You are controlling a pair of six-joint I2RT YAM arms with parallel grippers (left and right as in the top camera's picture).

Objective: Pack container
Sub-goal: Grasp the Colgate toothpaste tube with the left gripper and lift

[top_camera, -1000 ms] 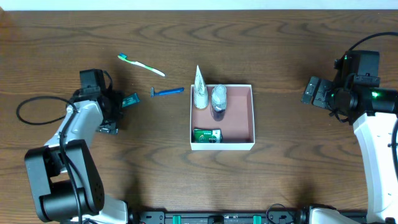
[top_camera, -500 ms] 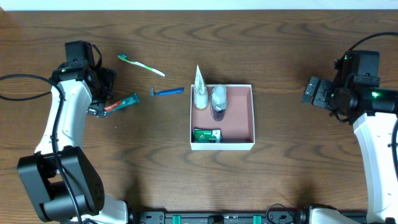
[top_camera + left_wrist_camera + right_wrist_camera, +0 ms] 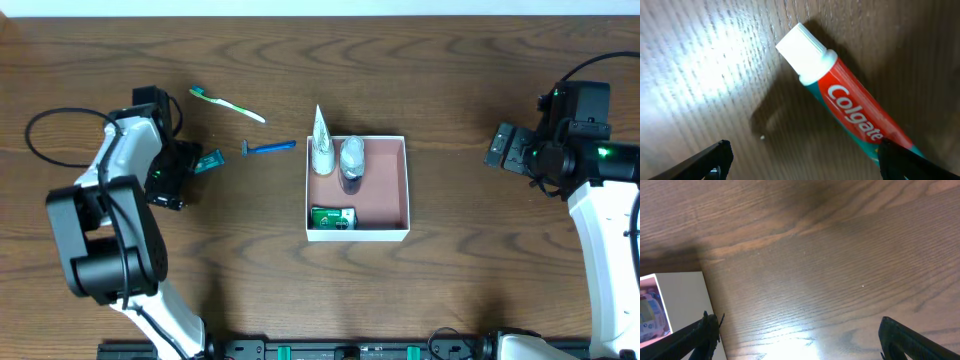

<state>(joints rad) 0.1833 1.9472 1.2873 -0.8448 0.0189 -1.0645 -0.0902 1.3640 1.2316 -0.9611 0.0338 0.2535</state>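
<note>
Container (image 3: pixel 358 235) at centre of table (image 3: pixel 450 60), toiletries inside. L gripper (image 3: pixel 804 155) at left, jaws wide apart, low over Colgate tube (image 3: pixel 855 112); R gripper (image 3: pixel 800 330) at right, jaws apart over wood

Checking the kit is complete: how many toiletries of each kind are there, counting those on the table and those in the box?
Toothbrush: 1
Razor: 1
Toothpaste tube: 1
White tube: 1
Small bottle: 1
Green packet: 1
Total: 6
</note>
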